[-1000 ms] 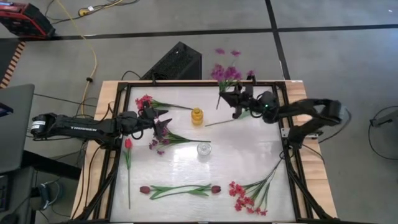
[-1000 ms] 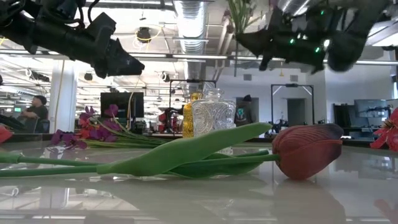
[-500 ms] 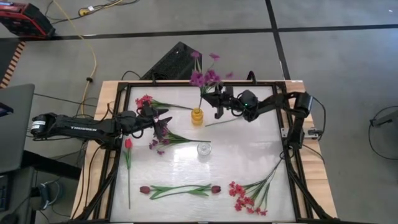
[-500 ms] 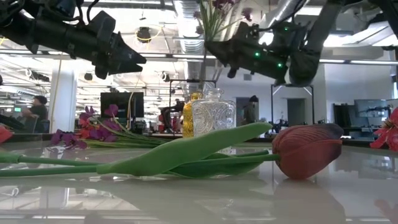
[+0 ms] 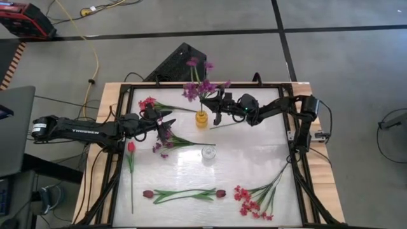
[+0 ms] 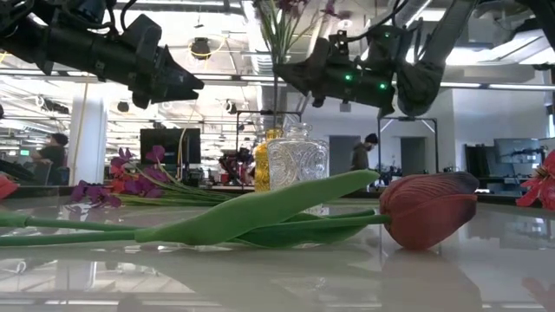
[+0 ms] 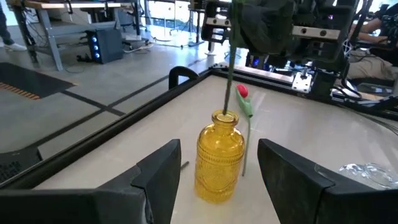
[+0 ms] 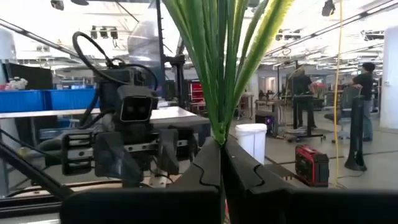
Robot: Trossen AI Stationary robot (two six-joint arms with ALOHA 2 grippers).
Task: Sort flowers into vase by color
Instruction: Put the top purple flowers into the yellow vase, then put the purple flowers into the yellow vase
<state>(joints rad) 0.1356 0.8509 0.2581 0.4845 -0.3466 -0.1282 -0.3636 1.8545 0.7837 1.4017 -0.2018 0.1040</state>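
My right gripper [image 5: 214, 108] is shut on a purple flower sprig [image 5: 197, 89] and holds it upright over the yellow vase [image 5: 201, 119] at the table's far middle. The sprig's thin stalk [image 7: 228, 74] runs down to the vase's mouth [image 7: 224, 116]. My left gripper [image 5: 166, 122] stands open just left of the yellow vase, its fingers level with it and apart from it. A clear glass vase [image 5: 208, 152] stands nearer the front. Other flowers lie flat on the table: purple sprig [image 5: 166, 140], red-pink sprigs [image 5: 148, 103] [image 5: 251, 200], red tulip [image 5: 131, 147], maroon tulips [image 5: 184, 193]. My right gripper pinches the purple sprig's green stalks [image 8: 217, 134] between its two shut fingers, below the leaves. The fingers come about level from the table's right side and lie across the stalk. The sprig stands upright, blossoms above the fingers, and its lower end [image 6: 277, 113] hangs down to the yellow vase's mouth.
Another stem with a red bud [image 7: 242, 91] lies on the table just right of the yellow vase, under my right arm. The black frame rails [image 5: 127, 95] run round the tabletop. People move in the room beyond the table.
My right gripper has carried the purple sprig from just right of the yellow vase toward the table's left and slightly down, until it stands over the yellow vase. The sprig has stayed upright in the hold. The flowers on the table have not moved.
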